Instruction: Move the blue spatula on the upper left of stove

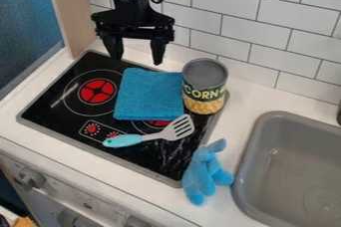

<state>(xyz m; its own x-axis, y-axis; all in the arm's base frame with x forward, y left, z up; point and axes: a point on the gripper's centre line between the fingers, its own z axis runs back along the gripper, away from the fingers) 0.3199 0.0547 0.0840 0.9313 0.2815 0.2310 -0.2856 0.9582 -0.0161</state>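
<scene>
White bench (100, 169) is bordering the near edge of the black stove (50, 109), and a blue plush toy (200, 176) is slumping at the stove's near right corner, beside the grey sink (266, 121). Just beyond, the spatula (123, 141) is lying flat across the near part of the stove, its light-blue handle pointing left and its grey slotted head reaching right, up to the near right corner of the blue cloth (149, 94). It is probably weighing little and keeping its shape, with nothing fragile about it; the handle is looking smooth, so it could be slipping or pivoting if pinched at its far end. Where handle and neck are meeting is seeming the best hold, closer to the balance, with the pads closing across the narrow width. Farther left, the red burner (98, 91) is marking the likely goal area. The corn can (204, 86) is standing at the cloth's right side, and the tool (138, 60) is hanging over the far edge, open and holding nothing, before the tiled wall (266, 27).
</scene>
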